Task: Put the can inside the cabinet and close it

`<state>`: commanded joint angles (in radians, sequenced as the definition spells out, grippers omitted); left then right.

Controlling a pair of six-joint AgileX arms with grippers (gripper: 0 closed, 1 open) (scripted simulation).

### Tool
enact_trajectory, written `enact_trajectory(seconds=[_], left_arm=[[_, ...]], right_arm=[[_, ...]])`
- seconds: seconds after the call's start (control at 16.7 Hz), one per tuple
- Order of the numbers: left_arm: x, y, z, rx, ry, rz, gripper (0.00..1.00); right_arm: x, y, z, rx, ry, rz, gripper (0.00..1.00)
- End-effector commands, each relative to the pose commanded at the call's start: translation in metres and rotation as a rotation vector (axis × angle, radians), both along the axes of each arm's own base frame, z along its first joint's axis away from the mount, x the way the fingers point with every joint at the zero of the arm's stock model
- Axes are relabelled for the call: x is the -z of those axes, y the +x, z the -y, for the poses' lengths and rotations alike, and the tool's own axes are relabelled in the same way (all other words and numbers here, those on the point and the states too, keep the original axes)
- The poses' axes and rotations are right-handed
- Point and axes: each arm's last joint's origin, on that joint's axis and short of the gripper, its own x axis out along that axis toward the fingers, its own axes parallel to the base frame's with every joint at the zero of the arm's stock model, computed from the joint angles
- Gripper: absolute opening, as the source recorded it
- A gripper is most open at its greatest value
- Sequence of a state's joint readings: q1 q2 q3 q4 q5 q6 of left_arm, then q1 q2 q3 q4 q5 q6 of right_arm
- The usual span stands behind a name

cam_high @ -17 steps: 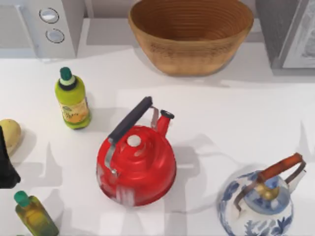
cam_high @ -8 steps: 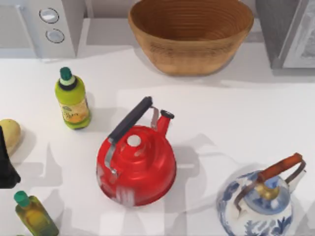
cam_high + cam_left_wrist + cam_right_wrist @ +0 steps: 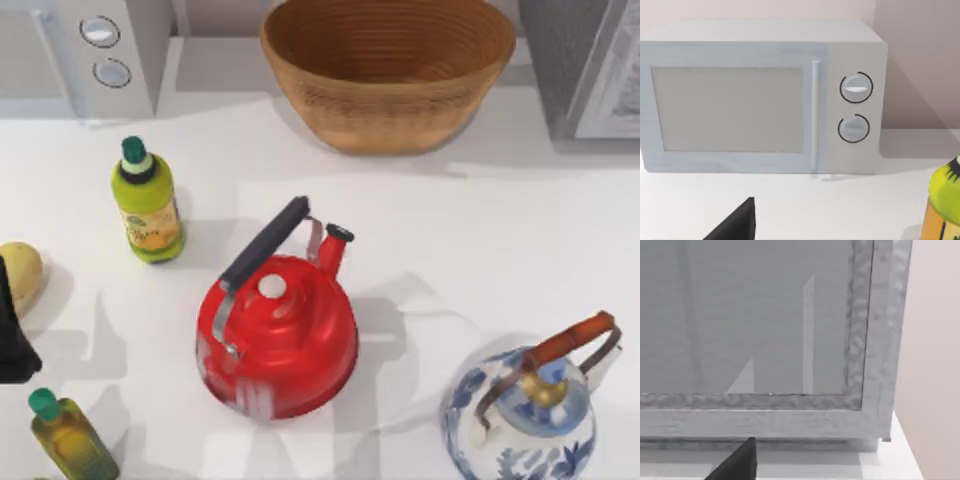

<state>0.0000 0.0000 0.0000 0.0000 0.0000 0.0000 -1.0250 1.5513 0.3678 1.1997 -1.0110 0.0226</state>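
Only shadows beside the blue-and-white porcelain kettle (image 3: 520,420) have shifted. The right gripper (image 3: 737,464) faces the large grey boxy cabinet (image 3: 790,340), and I cannot tell its pincer's state. The left arm (image 3: 10,340) is parked.

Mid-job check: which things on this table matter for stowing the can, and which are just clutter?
Job: cabinet.

Clutter: microwave, wicker basket, red kettle, blue-and-white kettle, lime bottle, olive bottle, yellowish lump at the table's left edge.
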Motion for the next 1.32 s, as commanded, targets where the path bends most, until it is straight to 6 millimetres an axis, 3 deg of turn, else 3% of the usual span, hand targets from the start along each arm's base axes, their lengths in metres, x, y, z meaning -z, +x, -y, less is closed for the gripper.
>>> enact_trajectory(seconds=[0.42, 0.6, 0.78, 1.02, 1.14, 1.32], left_arm=[[0.000, 0.000, 0.000, 0.000, 0.000, 0.000, 1.00], [0.000, 0.000, 0.000, 0.000, 0.000, 0.000, 1.00], [0.000, 0.000, 0.000, 0.000, 0.000, 0.000, 1.00], [0.000, 0.000, 0.000, 0.000, 0.000, 0.000, 1.00], [0.000, 0.000, 0.000, 0.000, 0.000, 0.000, 1.00], [0.000, 0.000, 0.000, 0.000, 0.000, 0.000, 1.00]], right_arm=[[-0.004, 0.002, 0.003, -0.006, -0.013, -0.003, 1.00], [-0.022, 0.008, 0.019, -0.002, -0.066, -0.007, 1.00], [-0.067, 0.018, 0.040, 0.011, -0.153, 0.008, 1.00], [-0.148, 0.026, 0.060, 0.024, -0.220, 0.020, 1.00], [-0.193, 0.025, 0.061, 0.025, -0.221, 0.022, 1.00], [-0.262, 0.019, 0.046, 0.025, -0.214, 0.035, 1.00]])
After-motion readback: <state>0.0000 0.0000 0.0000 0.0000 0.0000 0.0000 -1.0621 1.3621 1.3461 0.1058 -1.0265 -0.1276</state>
